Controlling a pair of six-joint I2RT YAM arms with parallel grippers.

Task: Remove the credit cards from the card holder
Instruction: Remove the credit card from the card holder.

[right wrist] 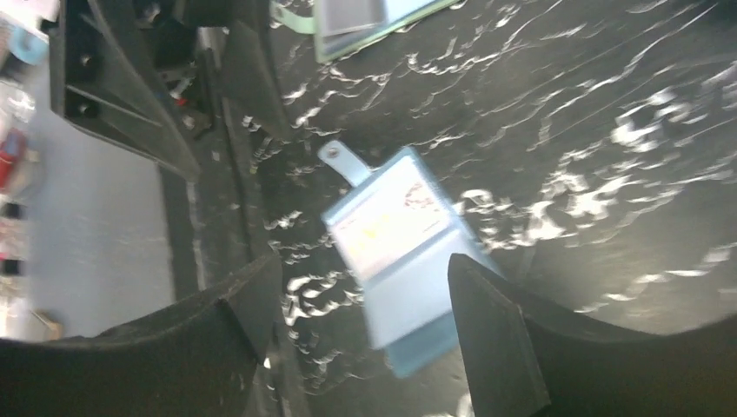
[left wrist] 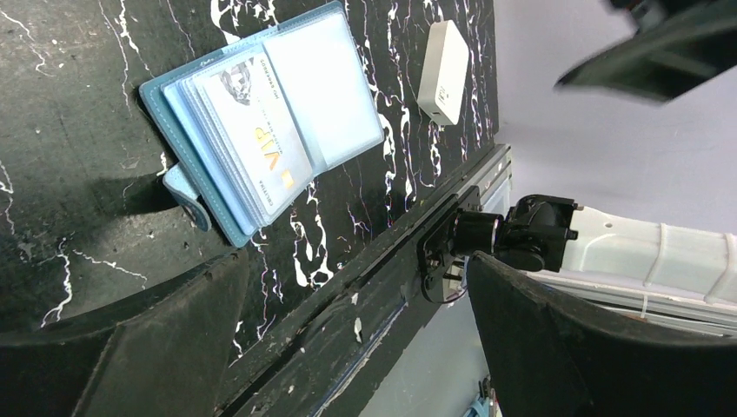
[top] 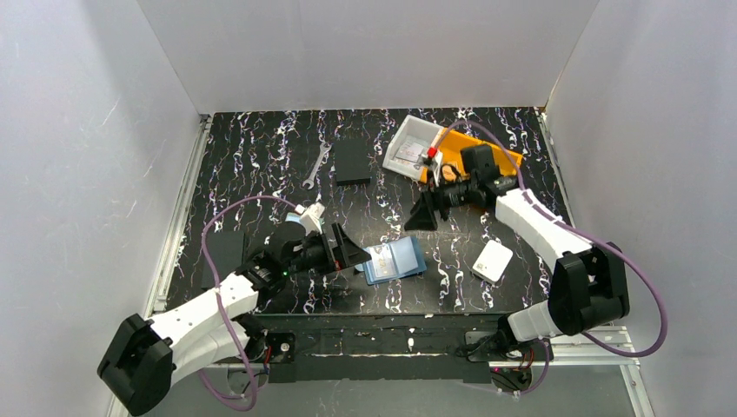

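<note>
The left gripper (top: pixel 348 250) and the right gripper (top: pixel 421 217) are both spread wide and pinch nothing. On the black marbled table (top: pixel 261 156), one card holder (top: pixel 394 259) lies open and flat near the front edge. It is between the two grippers and touched by neither. Two more flat things lie well apart: the far black rectangle (top: pixel 352 162) and the left black rectangle (top: pixel 224 252). One white rounded box (top: pixel 493 260) sits to the right of the holder. One credit card (left wrist: pixel 256 130), with a portrait and "VIP", shows in a clear pocket; any cards behind it cannot be counted. One wrench (top: pixel 318 165) lies beside the far rectangle.
</note>
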